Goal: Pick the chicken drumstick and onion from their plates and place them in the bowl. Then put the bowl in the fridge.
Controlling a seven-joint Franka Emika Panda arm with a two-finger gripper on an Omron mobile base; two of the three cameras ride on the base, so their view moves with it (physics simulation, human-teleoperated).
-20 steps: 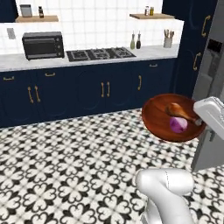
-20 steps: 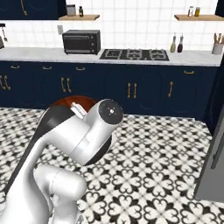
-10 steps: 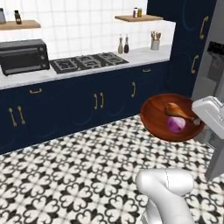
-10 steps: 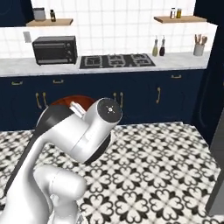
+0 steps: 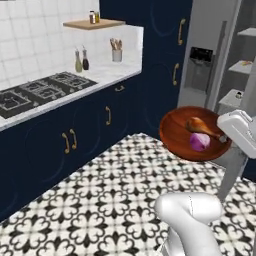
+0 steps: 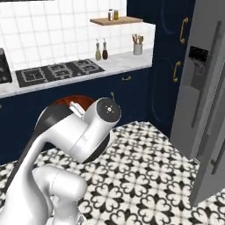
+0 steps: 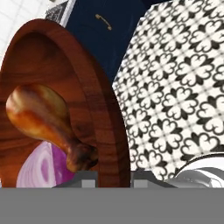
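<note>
Black-and-white patterned floor tiles (image 5: 115,200), navy cabinets (image 5: 90,130) under a white counter (image 5: 100,80), and a grey fridge (image 5: 210,65) with its door open. The gripper (image 7: 114,177) is clamped on the rim of the bowl (image 5: 175,131), carried above the floor near the fridge. The chicken drumstick (image 5: 202,126) and onion (image 5: 199,141) lie touching inside the bowl, just beside the fingers.

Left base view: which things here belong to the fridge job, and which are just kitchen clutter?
Job:
bowl, clamped at its rim by the gripper
chicken drumstick in the bowl
onion in the bowl
fridge, door open

Lying about:
stove
two bottles on the counter
utensil cup
jars on the wall shelf
</note>
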